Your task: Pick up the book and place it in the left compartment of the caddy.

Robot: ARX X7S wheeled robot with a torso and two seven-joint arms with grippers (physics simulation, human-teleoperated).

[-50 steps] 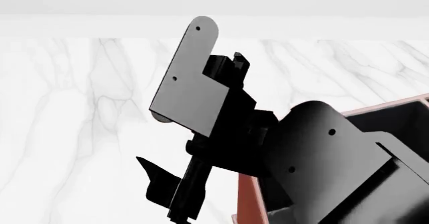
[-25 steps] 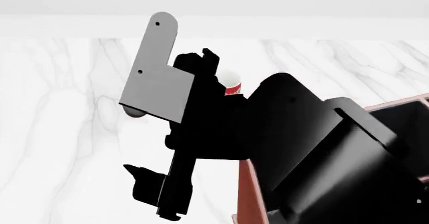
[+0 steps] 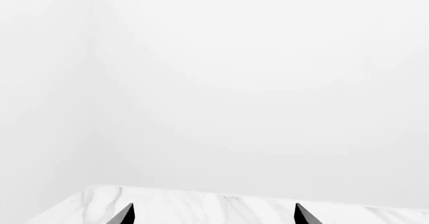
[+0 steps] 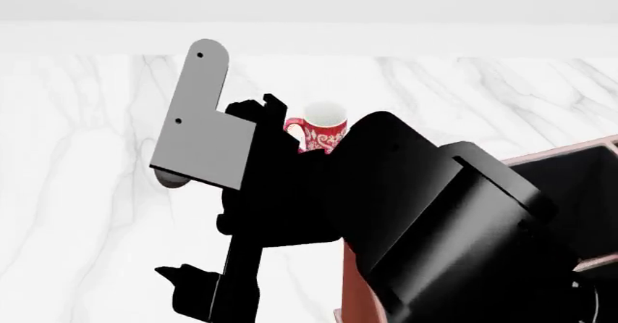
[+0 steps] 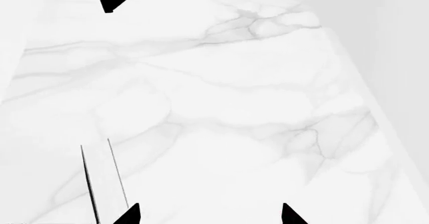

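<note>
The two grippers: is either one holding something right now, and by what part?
Nothing is held. The left gripper and the right gripper each show spread fingertips with only marble tabletop between them.

Red mug (image 4: pixel 323 127) now uncovered behind arm (image 4: pixel 406 207)

Head cam up high, angled down over the marble table (image 4: pixel 87 193), arm crowding the foreground. Left wrist aimed at blank wall, table edge only. Right wrist looking down at the same marble.
</note>
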